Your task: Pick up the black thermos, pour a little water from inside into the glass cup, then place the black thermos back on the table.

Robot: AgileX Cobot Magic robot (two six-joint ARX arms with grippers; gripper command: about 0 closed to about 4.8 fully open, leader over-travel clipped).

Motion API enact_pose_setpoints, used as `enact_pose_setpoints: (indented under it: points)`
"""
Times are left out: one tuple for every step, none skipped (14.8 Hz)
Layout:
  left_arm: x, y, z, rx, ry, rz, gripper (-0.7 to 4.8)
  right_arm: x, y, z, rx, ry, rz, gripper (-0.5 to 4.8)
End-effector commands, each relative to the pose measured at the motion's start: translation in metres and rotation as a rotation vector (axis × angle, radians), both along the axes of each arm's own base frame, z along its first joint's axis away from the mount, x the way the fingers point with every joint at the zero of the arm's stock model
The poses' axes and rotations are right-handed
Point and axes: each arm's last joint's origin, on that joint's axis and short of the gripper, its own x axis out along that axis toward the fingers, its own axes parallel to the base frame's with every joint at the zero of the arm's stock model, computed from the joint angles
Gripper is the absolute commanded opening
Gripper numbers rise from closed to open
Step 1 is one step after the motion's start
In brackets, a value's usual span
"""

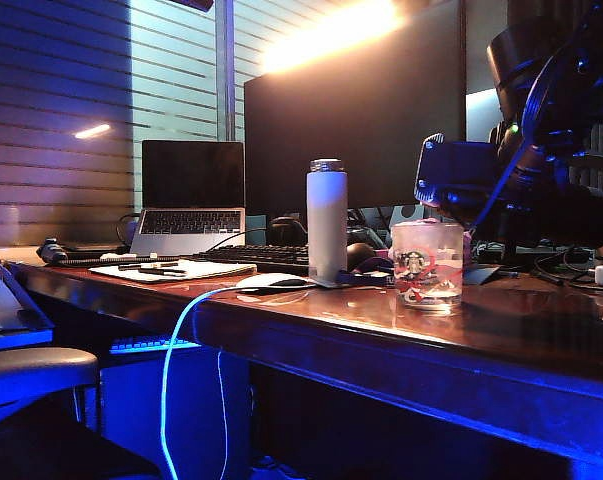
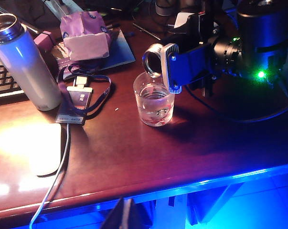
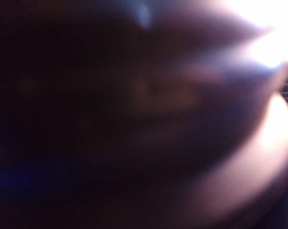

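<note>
The glass cup point(image 1: 427, 265) point(image 2: 154, 102) stands on the table point(image 1: 311, 325) point(image 2: 134, 157) with a little clear water in it. My right arm's blue wrist block point(image 1: 453, 172) point(image 2: 189, 59) hangs just above the cup. The black thermos point(image 1: 529, 62) point(image 2: 268, 36) rides at that arm, off the table, up and right of the cup. The right gripper's jaws are hidden, and its wrist view is a dark blur from something very close. My left gripper point(image 2: 126, 212) is shut and empty, off the table's front edge.
A slim white bottle point(image 1: 327, 220) point(image 2: 26, 67) stands left of the cup. A white mouse point(image 1: 271, 283) point(image 2: 43, 148), a lanyard card point(image 2: 77, 102), a keyboard point(image 1: 261, 255), a laptop point(image 1: 191, 200) and a monitor point(image 1: 356, 110) fill the left and back. A pale cable point(image 1: 171, 370) hangs over the front edge.
</note>
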Motion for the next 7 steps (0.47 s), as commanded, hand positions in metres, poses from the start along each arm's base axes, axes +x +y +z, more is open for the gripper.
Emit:
enact_pose_setpoints:
  points:
    - [-0.0005,0.0,0.0029,-0.011,-0.01,-0.001,-0.04,0.0022,0.0004,0.0148,-0.001,-0.088,-0.007,0.23]
    - [-0.0005,0.0,0.0029,-0.011,-0.01,-0.001,-0.04,0.0022,0.0004,0.0149,-0.008,-0.087,-0.006,0.23]
    - [-0.0005,0.0,0.0029,-0.011,-0.01,-0.001,-0.04,0.0022,0.0004,0.0149,-0.009,-0.087,-0.006,0.23]
    - [-0.0005,0.0,0.0029,-0.011,-0.01,-0.001,-0.04,0.0022,0.0004,0.0149,-0.017,-0.086,-0.005,0.23]
    - [-0.0005,0.0,0.0029,-0.011,-0.01,-0.001,-0.04,0.0022,0.0004,0.0149,-0.03,-0.084,-0.001,0.26]
    - [-0.0005,0.0,0.0029,-0.011,-0.01,-0.001,-0.04,0.0022,0.0004,0.0153,-0.03,-0.086,-0.001,0.52]
    - [-0.0005,0.0,0.0029,-0.011,-0.01,-0.001,-0.04,0.0022,0.0004,0.0153,-0.03,-0.086,-0.001,0.54]
